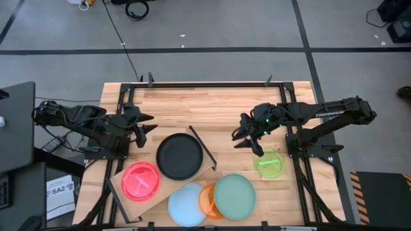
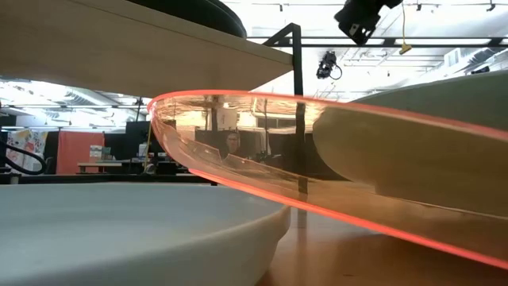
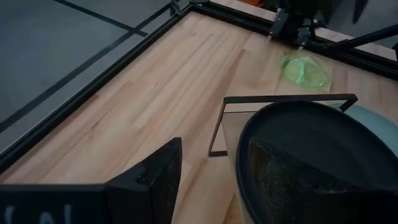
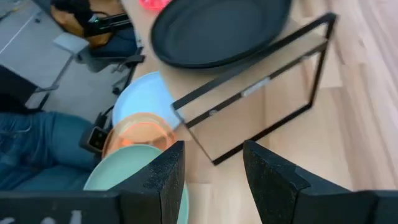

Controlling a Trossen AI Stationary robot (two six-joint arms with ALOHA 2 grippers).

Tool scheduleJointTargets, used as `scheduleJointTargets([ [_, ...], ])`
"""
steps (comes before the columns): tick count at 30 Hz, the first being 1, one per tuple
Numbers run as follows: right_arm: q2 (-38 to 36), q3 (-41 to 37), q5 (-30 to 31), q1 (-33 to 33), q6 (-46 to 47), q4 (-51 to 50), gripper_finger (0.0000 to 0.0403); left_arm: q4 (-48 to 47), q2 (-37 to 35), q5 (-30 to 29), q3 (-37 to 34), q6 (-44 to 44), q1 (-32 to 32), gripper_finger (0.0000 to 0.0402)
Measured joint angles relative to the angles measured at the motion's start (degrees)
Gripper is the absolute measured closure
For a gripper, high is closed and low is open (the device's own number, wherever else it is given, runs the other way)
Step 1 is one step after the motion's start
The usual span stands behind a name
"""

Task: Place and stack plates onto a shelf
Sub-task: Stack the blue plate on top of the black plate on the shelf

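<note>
Plates were spread on the slatted wooden table (image 1: 212,102): black plate (image 1: 180,156) and pink plate (image 1: 140,181) on the shelf (image 1: 122,189); light-blue (image 1: 186,204), orange (image 1: 207,197), mint-green (image 1: 235,196) beside it; neon-green (image 1: 270,163) apart. Left gripper (image 1: 145,128) and right gripper (image 1: 246,141) were held released, empty, above the table. Grey taped floor (image 1: 212,25) was seen around.

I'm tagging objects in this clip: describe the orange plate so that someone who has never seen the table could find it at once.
On the slatted wooden table, look along the near edge beside the pale shelf. There three plates overlap; the orange plate is the small translucent one, wedged between the light-blue plate and the mint-green plate. Both neighbours are larger and opaque, and the mint-green one covers part of it.
</note>
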Motion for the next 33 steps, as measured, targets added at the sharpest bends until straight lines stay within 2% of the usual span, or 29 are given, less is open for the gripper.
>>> scheduleJointTargets([
  [10, 0.0, -9.6, 0.2, 2.4, 1.0, 6.4, 0.0234, 0.0, 0.0, 0.2, 0.0, 0.0, 0.0, 0.0209],
  [21, 0.0, -24.3, -0.5, 2.8, 6.6, 26.9, 0.0234, 0.0, 0.0, 0.4, 0.0, 0.0, 0.0, 0.0209],
  [25, 0.0, -29.5, -0.1, 4.9, 11.7, 34.5, 0.0234, 0.0, 0.0, 0.3, 0.0, 0.0, 0.0, 0.0209],
  [28, 0.0, -31.1, 2.9, 7.9, 14.9, 38.4, 0.0234, 0.0, 0.0, 0.3, 0.0, 0.0, 0.0, 0.0209],
  [33, 0.0, -31.4, 11.4, 13.7, 15.2, 38.9, 0.0234, 0.0, 0.0, 0.3, 0.0, -0.1, 0.0, 0.0209],
])
